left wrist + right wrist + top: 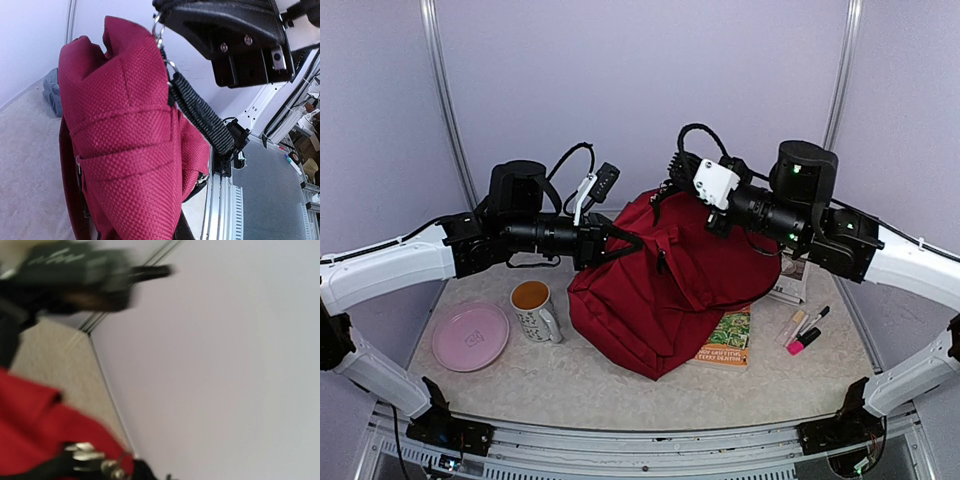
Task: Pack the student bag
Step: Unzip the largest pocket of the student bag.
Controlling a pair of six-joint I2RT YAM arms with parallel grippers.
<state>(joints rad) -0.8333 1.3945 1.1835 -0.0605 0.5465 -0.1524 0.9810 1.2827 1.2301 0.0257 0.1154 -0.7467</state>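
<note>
The student bag point(665, 285), a large dark red backpack, stands slumped in the middle of the table. My left gripper point(623, 241) is shut on the fabric at its upper left edge. The red weave point(125, 150) fills the middle of the left wrist view and hides most of my left jaws. My right gripper point(667, 190) is shut at the bag's top. Its fingers point(220, 25) show above a metal ring and a black webbing strap point(197, 112). The right wrist view is blurred and shows red fabric point(30, 425) and a metal zipper pull point(87, 457).
A mug with an orange-brown inside point(534, 309) and a pink plate point(470, 336) sit left of the bag. A green book point(728, 338) lies partly under its right side. Markers point(805, 330) and a white box point(788, 287) lie further right. A grey pouch point(52, 92) lies behind the bag.
</note>
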